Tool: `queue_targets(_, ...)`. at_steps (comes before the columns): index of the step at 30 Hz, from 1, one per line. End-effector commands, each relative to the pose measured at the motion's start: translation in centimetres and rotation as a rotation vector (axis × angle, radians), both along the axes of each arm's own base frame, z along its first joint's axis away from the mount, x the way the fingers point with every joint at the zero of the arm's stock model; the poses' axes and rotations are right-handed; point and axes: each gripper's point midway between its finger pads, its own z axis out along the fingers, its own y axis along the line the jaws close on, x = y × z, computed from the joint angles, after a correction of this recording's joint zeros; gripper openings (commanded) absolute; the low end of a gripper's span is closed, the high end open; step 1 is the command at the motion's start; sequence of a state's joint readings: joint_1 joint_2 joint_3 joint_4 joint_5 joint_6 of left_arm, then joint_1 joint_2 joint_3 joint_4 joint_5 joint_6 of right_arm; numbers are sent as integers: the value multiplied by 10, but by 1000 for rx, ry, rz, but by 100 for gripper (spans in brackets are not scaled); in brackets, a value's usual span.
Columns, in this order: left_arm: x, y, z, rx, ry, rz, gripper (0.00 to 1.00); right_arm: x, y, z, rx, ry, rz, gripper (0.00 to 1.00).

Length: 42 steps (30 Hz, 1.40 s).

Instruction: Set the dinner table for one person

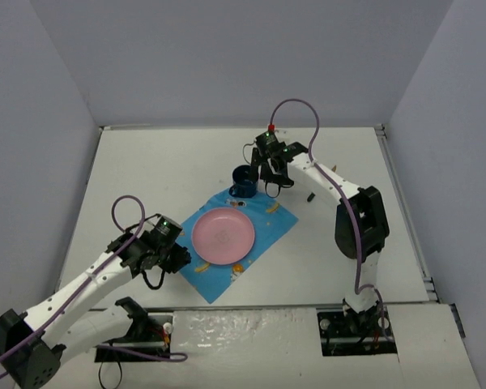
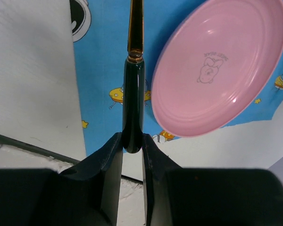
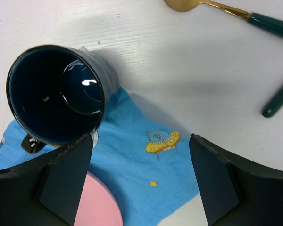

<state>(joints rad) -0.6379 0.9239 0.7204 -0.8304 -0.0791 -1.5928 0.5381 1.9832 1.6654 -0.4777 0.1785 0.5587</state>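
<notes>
Left wrist view showed the left gripper (image 2: 132, 141) clamped on a green-handled utensil (image 2: 133, 99) above the blue mat (image 2: 104, 66). The right gripper (image 3: 139, 146) stood open beside the dark mug (image 3: 56, 94). The white desk (image 1: 146, 170) carried the mat and pink plate (image 1: 223, 235).

Pink plate (image 1: 223, 235) on blue patterned mat (image 1: 271, 227), dark blue mug (image 1: 243, 180) at its far corner.

Dark mug (image 3: 56, 94) upright on cnr of blue mat (image 3: 146, 165). Rt gripper (image 3: 140, 146) jaws wide apart (mug beside one finger). Gold spoon (image 3: 226, 9) on dinner table (image 3: 179, 56) beyond.
</notes>
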Motion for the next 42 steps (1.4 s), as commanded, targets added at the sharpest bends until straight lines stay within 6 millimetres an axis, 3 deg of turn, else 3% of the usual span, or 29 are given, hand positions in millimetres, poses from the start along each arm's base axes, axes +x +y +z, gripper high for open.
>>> queue_targets(1, 23, -28, 17, -168, -25, 139, 0, -3, -9, 40, 32, -111, -37, 80)
queue_targets(10, 26, -56, -9, -152, 107, 28, 0, -9, -17, 70, 55, -176, -58, 80)
queue_targets(16, 14, -82, -40, -228, 206, -36, 0, -8, -17, 60, 46, -156, -54, 79)
queue_targets(25, -29, -56, -35, -135, 232, -73, 0, -9, -29, 47, 16, -140, -73, 79)
queue_targets(35, -42, -33, -40, -157, 181, -11, 0, -9, -26, 42, 31, -129, -64, 78)
queue_targets(42, -36, -47, -50, -192, 172, -48, 0, -10, -26, 42, 36, -130, -69, 77)
